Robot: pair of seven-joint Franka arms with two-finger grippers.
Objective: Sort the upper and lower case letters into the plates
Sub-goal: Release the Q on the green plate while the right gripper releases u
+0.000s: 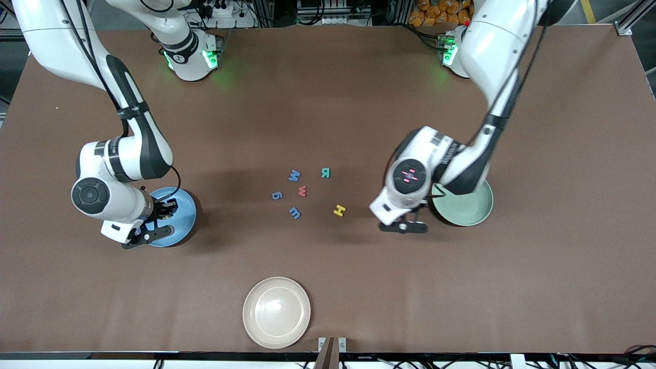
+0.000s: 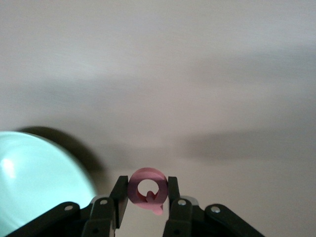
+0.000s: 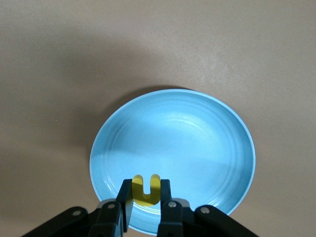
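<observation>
Plates: 3 on the brown table point(image 1: 328, 102). The blue plate point(image 1: 184, 215) sits toward the right arm's end, the pale green plate point(image 1: 469, 207) toward the left arm's end, and a cream plate point(image 1: 277, 312) nearest the front cam.
Loose letters: 6 on the table between the blue and green plates, none in a plate. Taking the red w point(image 1: 302, 191) as clock centre: blue M point(image 1: 293, 176) at approx. 11 o'clock, teal R point(image 1: 326, 172) at 2, yellow H point(image 1: 339, 210) at 4, blue m point(image 1: 294, 212) at 7, blue g point(image 1: 277, 196) at 9.
Held letters: 2, one per gripper.
Left gripper point(image 2: 148, 195): over bare table just beside the green plate's rim point(image 2: 39, 182); fingers point(image 2: 174, 190) pinched on a pink Q point(image 2: 146, 190), held upright betw. the pads.
Right gripper point(image 3: 145, 195): over the blue plate point(image 3: 173, 148), near its rim; fingers point(image 3: 163, 192) clamped on a yellow U-shaped letter point(image 3: 146, 189), prongs pointing away from the wrist cam.
Arms: 2, both reaching out from bases at the table's top edge in the front view.
</observation>
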